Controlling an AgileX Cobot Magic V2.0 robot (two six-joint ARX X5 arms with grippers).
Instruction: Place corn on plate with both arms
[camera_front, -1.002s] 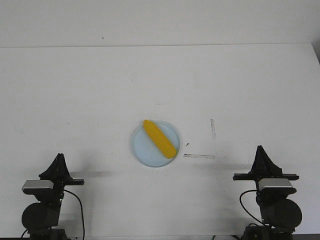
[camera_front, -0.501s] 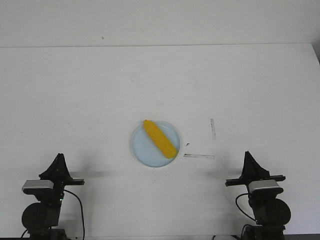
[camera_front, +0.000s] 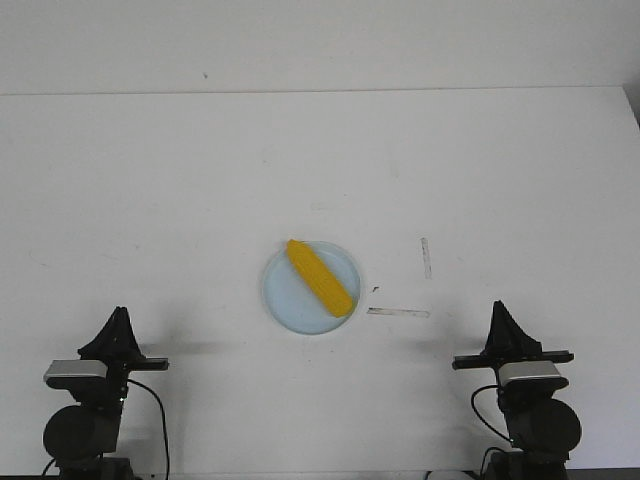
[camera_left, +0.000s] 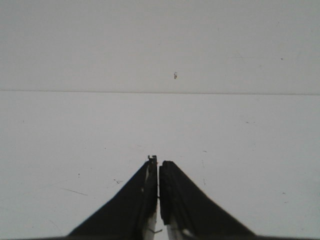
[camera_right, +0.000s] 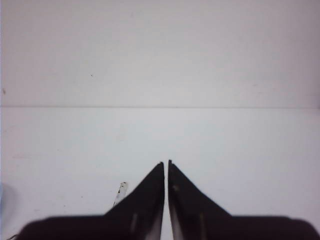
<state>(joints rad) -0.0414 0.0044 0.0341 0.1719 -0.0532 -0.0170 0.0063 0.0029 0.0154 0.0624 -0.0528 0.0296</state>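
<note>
Lay diagonally on the pale-blue plate (camera_front: 290, 300) at mid-surface (camera_front: 150, 200): one smooth bright-yellow corn (camera_front: 319, 277), tapered end toward the far left. Counted one cob, one plate, two arms. Left fingers (camera_left: 158, 167) pressed closed, empty; right fingers (camera_right: 166, 167) likewise closed on nothing. Arm bases cut off at the near edge.

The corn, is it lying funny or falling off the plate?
Nothing looks wrong. The corn lies slantwise on the plate, its lower end near the rim. Both grippers, left and right, sit shut and far from it.
</note>
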